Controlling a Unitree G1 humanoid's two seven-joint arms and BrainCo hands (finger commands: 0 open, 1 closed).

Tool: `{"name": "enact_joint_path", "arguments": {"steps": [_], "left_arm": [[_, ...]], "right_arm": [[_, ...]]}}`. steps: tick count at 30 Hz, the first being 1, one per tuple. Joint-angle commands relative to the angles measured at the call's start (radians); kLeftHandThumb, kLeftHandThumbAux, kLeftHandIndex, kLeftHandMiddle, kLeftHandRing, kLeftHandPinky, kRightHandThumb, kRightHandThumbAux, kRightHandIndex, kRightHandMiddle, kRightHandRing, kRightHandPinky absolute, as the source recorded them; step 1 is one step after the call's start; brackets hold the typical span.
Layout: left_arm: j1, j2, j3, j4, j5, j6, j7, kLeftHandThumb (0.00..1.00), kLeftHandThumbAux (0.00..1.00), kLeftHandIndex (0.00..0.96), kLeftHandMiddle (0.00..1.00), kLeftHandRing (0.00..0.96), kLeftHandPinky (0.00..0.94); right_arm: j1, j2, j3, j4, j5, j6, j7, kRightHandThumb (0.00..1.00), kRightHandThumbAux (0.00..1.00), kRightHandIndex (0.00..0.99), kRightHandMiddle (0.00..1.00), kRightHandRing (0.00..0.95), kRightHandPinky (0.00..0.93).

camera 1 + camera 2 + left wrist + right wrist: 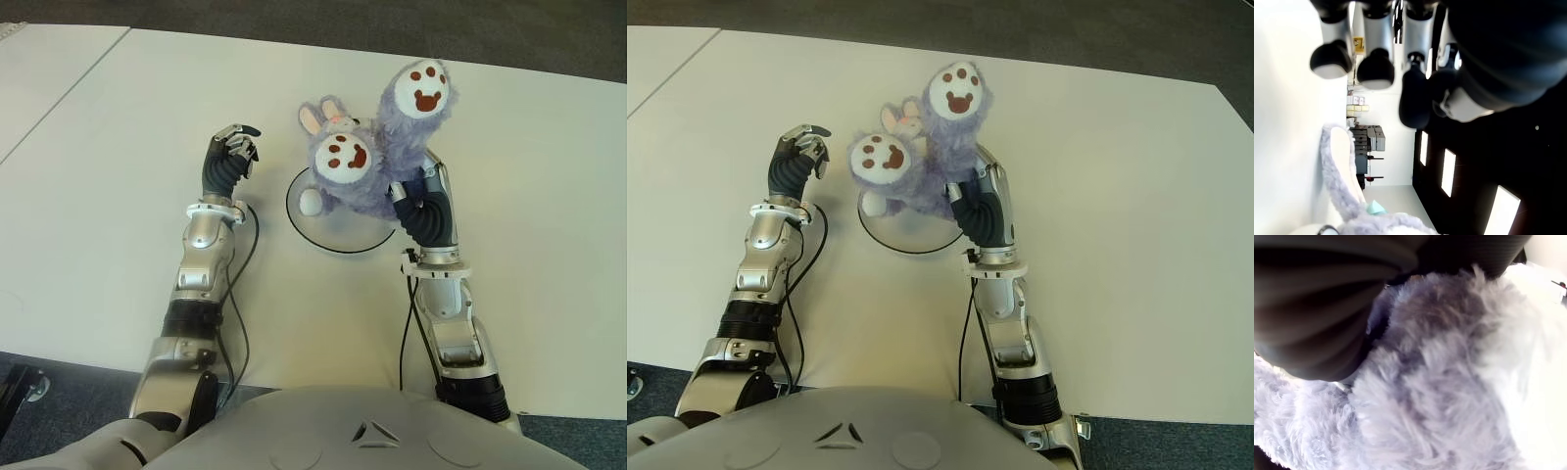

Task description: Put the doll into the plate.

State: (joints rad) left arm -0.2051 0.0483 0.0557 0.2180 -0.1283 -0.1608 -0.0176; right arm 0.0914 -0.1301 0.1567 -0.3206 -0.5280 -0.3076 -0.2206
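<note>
A fluffy purple rabbit doll point(377, 147) hangs upside down over the clear round plate point(323, 235), its two white paw soles facing up. My right hand point(416, 191) is shut on the doll's body from the right side, and purple fur point(1440, 382) fills the right wrist view. The doll's pink ears point(318, 116) point toward the far side of the plate. Left of the plate is my left hand point(233, 147), its fingers point(1374, 63) curled and holding nothing.
The plate lies on a wide white table point(118, 196). The table's far edge point(294, 41) meets a dark floor, and a seam runs along the far left.
</note>
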Motion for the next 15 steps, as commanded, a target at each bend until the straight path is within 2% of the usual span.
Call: {"name": "enact_joint_path", "arguments": {"steps": [1, 15], "left_arm": [[0.070, -0.037, -0.012, 0.048, -0.001, -0.002, -0.015, 0.715, 0.704, 0.444, 0.832, 0.851, 0.859], [0.073, -0.042, -0.011, 0.047, 0.002, -0.008, -0.008, 0.714, 0.704, 0.444, 0.833, 0.848, 0.853]], "right_arm": [[0.015, -0.015, 0.005, 0.006, 0.002, 0.004, 0.031, 0.849, 0.682, 0.390, 0.531, 0.884, 0.877], [0.030, -0.020, 0.010, -0.027, -0.002, 0.068, 0.108, 0.849, 0.682, 0.389, 0.531, 0.884, 0.873]]}}
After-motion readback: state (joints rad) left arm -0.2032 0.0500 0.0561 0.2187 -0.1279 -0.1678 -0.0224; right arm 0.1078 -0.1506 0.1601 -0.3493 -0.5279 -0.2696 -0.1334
